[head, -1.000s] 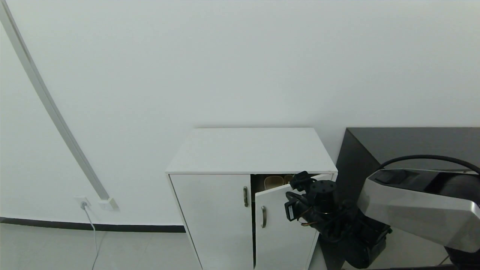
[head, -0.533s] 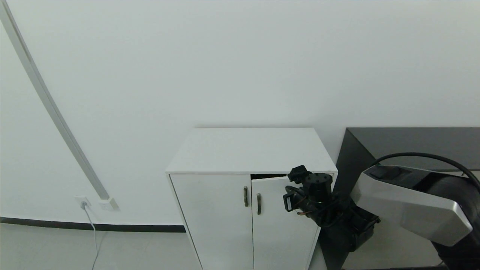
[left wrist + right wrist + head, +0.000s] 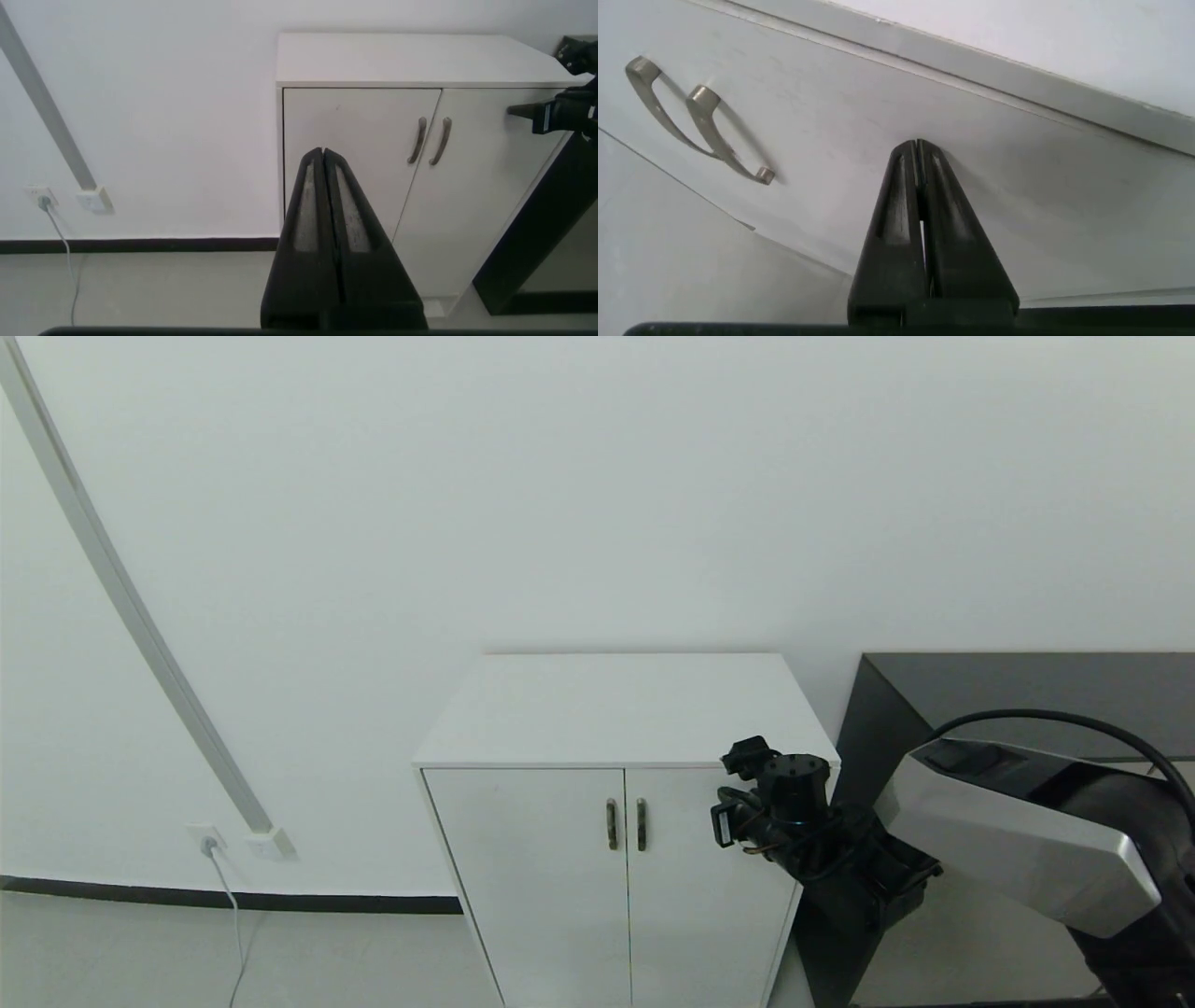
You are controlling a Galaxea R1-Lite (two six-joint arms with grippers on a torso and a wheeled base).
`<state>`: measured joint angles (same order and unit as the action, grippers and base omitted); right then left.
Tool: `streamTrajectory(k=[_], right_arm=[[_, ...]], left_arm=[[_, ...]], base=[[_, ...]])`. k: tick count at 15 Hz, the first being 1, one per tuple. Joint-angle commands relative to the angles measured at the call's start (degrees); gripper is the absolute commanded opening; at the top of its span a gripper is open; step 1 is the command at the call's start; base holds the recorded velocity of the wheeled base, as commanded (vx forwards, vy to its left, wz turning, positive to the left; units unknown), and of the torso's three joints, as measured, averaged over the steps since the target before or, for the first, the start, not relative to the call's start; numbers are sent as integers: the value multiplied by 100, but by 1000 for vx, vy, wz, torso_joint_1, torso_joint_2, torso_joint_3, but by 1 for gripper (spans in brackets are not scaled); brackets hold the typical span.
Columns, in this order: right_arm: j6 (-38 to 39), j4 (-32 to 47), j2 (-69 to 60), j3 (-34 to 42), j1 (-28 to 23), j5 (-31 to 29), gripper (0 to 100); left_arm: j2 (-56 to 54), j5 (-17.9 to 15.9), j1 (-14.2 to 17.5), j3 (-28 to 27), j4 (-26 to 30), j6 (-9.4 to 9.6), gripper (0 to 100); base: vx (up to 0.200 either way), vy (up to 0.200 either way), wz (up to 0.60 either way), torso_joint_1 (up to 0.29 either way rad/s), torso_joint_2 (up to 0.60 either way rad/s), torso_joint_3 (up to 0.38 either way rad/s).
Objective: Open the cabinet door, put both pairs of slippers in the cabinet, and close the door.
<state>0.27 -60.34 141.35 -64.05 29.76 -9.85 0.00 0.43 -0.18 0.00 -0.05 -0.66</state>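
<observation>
The white cabinet (image 3: pixel 616 709) stands against the wall with both doors flush and their two metal handles (image 3: pixel 640 824) side by side. My right gripper (image 3: pixel 918 145) is shut with nothing in it. Its tip rests against the upper part of the right door (image 3: pixel 1036 215), to the outer side of the handles (image 3: pixel 710 126). In the head view the right arm's wrist (image 3: pixel 789 803) sits at the cabinet's top right corner. My left gripper (image 3: pixel 323 151) is shut and empty, held well back from the cabinet (image 3: pixel 360 149) and pointing at its left door.
A black piece of furniture (image 3: pixel 1027 691) stands close against the cabinet's right side. A wall socket with a hanging cable (image 3: pixel 207 845) and a slanted grey strip (image 3: pixel 121 588) are on the wall to the left. Bare floor (image 3: pixel 140 289) lies before the cabinet.
The right door, ajar a second ago with tan things seen inside, has swung fully shut. My right arm moved in toward the cabinet with it.
</observation>
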Motion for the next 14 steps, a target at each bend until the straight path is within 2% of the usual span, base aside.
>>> streamTrajectory(k=[1,9,14], right_arm=[[0,-4,7,-11,-14,1,0],[0,-30,-37,-2,-14,1,0],[0,-390,-617,833,162,-8,0]], left_arm=[[0,1,1,0,5,-4,0],[0,10,1,0,-4,-13,0],[9,1,1,0,5,-4,0]], base=[[0,0,0,0,0,0],[0,0,0,0,0,0],[0,0,0,0,0,0]])
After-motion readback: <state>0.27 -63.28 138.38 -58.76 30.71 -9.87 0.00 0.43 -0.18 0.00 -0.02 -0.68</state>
